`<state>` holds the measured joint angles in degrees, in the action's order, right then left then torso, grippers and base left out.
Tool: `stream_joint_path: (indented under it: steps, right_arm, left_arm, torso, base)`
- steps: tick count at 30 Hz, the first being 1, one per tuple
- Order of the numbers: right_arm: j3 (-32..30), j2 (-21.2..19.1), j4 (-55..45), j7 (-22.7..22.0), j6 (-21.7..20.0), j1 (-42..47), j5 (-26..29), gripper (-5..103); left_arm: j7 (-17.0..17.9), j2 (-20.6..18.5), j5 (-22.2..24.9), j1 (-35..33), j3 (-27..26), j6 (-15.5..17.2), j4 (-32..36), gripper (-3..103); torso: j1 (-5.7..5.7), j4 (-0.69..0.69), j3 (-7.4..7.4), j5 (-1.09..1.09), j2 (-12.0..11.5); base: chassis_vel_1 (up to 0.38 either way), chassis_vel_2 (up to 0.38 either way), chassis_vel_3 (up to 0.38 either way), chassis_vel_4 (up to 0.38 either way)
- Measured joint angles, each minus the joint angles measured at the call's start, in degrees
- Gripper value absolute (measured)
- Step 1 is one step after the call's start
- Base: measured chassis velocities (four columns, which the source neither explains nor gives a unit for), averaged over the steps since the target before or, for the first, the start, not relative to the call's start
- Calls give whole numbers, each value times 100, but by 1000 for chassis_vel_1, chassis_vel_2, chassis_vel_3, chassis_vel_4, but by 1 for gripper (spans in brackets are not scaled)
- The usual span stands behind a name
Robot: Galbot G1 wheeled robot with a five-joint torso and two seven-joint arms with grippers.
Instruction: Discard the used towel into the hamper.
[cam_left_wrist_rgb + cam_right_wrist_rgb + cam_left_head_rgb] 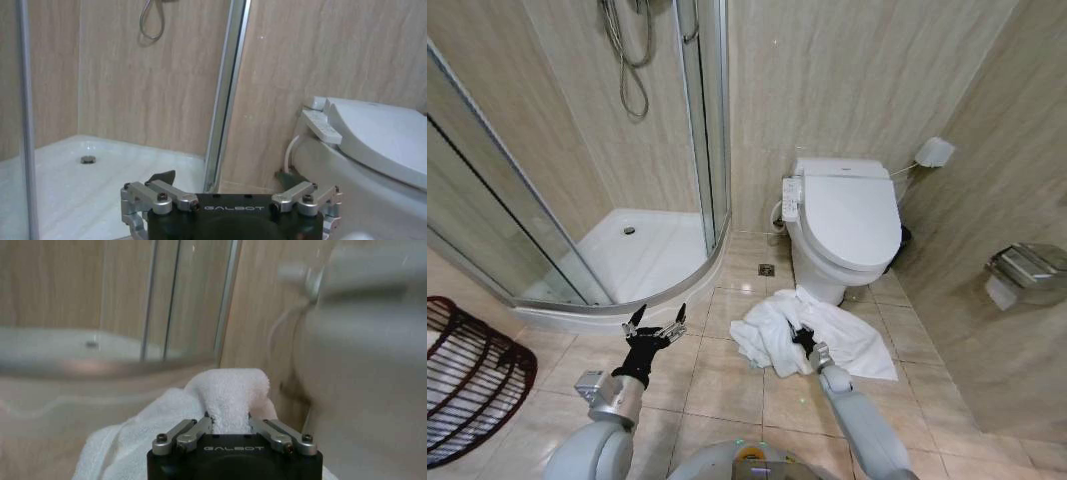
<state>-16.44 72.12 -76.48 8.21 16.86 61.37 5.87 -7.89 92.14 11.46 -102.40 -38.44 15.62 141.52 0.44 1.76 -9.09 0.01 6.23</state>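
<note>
A crumpled white towel (852, 335) lies on the tiled floor in front of the toilet. My right gripper (802, 338) sits down in its folds, and the right wrist view shows the jaws shut on a raised fold of the towel (230, 395). My left gripper (656, 318) hangs open above the floor beside the shower kerb, holding nothing; in the left wrist view its fingers (163, 179) stand spread wide. The hamper (467, 375), a dark red-brown openwork basket, stands at the far left edge.
A white toilet (847, 215) with closed lid stands against the back wall. The corner shower enclosure (577, 200) with glass panels takes the left. A metal paper holder (1027, 270) is fixed on the right wall. A floor drain (767, 270) lies by the toilet.
</note>
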Motion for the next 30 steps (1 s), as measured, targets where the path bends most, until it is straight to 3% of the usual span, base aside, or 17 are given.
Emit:
stream_joint_path:
  steps: [5, 12, 18, 30]
  right_arm:
    - [-293, -300, -1330, 9, -166, 482, 246, 13]
    - [-1165, -753, -3124, 73, -368, 1167, 722, 13]
    - [-1840, -1089, -4079, 62, -617, 1430, 1282, 13]
    - [-3296, -1746, -5049, 72, -888, 1688, 2279, 13]
  left_arm:
    - [0, 0, 0, 0, 0, 0, 0, 100]
    - [0, 0, 0, 0, 0, 0, 0, 100]
    - [0, 0, 0, 0, 0, 0, 0, 100]
    - [0, 0, 0, 0, 0, 0, 0, 100]
  torso:
    - [0, 0, 1, 1, 0]
    - [0, 0, 1, -1, 0]
    - [0, 0, 1, 0, 0]
    - [0, 0, 1, 0, 0]
  base:
    - [0, 0, 0, 0]
    - [0, 0, 0, 0]
    - [0, 0, 0, 0]
    - [0, 0, 0, 0]
